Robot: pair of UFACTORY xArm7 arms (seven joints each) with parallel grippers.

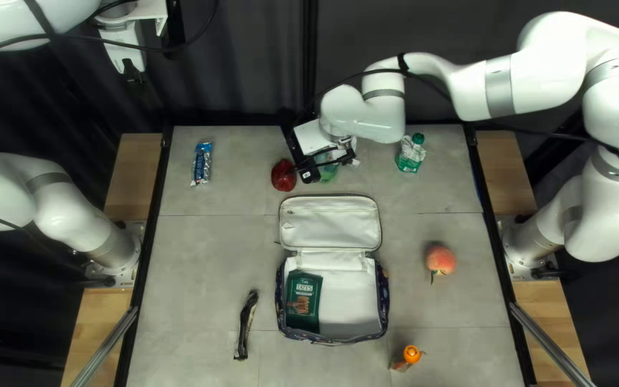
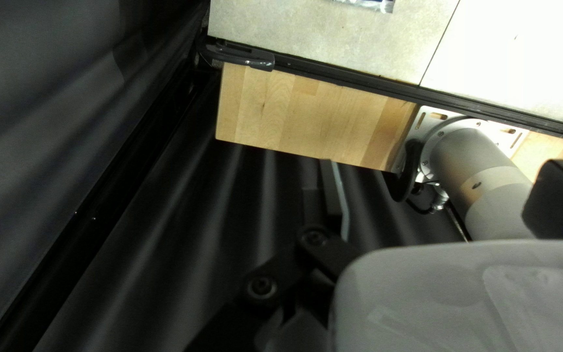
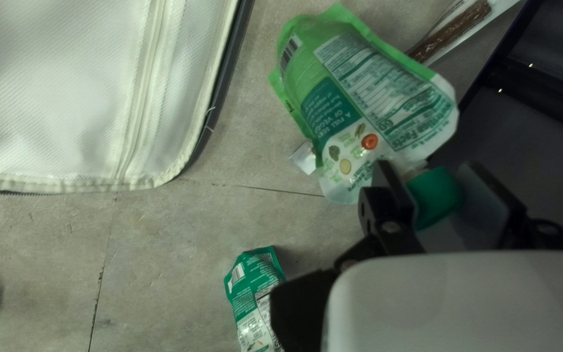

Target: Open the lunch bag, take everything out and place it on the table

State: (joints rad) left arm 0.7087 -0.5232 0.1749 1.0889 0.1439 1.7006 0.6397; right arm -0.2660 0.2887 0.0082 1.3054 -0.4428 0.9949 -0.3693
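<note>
The worktop [image 1: 207, 258] is the largest thing before me, grey and already dotted with food. At its middle the lunch bag [image 1: 336, 223] lies open, white lid thrown back toward the far edge; inside, a green packet [image 1: 304, 301] rests against the left wall, not yet out. On the worktop sit a peach [image 1: 440, 259] to the bag's right, a red fruit [image 1: 283, 176] just beyond the lid's far left corner, and a second pouch [image 1: 410, 153] near the far edge.

The step in hand, I judge, is setting down the green pouch [image 3: 359, 98] beyond the lid, between the red fruit and the second pouch. To do it well I should lower until its body lies flat on bare worktop, clear of the lid and both neighbours; then part the fingers gently and lift straight up so the cap does not snag. Whether its lower edge touches the worktop yet, I cannot tell.

My right pincer [image 3: 433, 193] is closed on the pouch's green cap [image 3: 440, 203], a finger pressing each side. My left pincer [image 1: 133, 75] hangs high past the far left corner, spread wide, touching nothing I can see.
</note>
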